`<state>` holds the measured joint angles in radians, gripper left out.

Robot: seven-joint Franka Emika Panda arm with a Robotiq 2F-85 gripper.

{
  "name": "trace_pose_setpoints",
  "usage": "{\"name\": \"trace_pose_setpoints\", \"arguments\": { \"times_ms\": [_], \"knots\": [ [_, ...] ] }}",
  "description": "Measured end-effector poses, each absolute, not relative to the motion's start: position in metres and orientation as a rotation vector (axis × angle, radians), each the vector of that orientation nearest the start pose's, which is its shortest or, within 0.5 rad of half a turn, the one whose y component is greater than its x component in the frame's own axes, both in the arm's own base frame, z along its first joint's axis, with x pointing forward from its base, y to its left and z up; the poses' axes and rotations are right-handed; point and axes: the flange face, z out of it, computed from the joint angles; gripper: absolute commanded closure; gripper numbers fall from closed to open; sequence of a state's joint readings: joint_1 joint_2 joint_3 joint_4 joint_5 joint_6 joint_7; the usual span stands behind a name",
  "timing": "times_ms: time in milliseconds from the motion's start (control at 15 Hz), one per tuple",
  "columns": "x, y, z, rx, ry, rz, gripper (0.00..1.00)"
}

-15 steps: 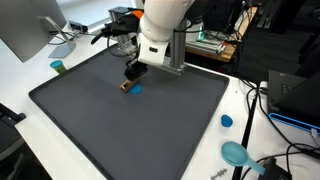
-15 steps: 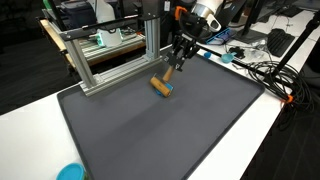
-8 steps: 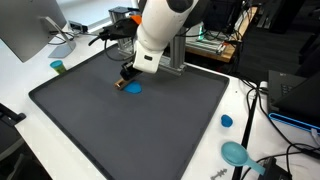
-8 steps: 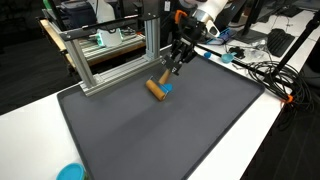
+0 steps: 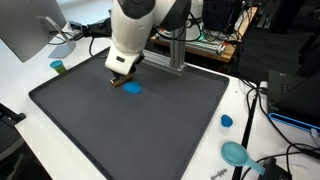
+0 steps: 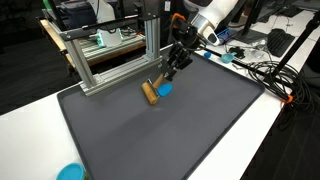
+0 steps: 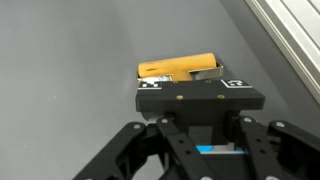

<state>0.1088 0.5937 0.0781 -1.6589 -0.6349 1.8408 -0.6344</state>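
Snugly inside gripper (image 7: 184,78) — roller's handle (image 7: 176,66)

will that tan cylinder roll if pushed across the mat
Likely yes: the cylinder looks round and smooth, and the mat is flat. Probably stiff too: no dent shows in it.

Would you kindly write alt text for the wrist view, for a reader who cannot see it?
The black gripper is closed on the handle of a roller whose orange-tan cylinder lies crosswise on a dark grey mat. A silver aluminium rail crosses the top right corner, and a blue sliver shows beneath the gripper's body.
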Motion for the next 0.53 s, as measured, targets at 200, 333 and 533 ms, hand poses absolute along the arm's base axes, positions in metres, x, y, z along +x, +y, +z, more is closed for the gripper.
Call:
{"name": "trace_pose_setpoints", "arguments": {
  "times_ms": [200, 333, 533],
  "knots": [
    [0.661, 0.022, 0.292, -2.988, -1.558, 0.830, 0.78],
    [0.669, -0.022, 0.326, -2.986, -1.390, 0.812, 0.78],
    [0.666, -0.086, 0.377, -2.954, -1.168, 0.757, 0.78]
  ]
}}
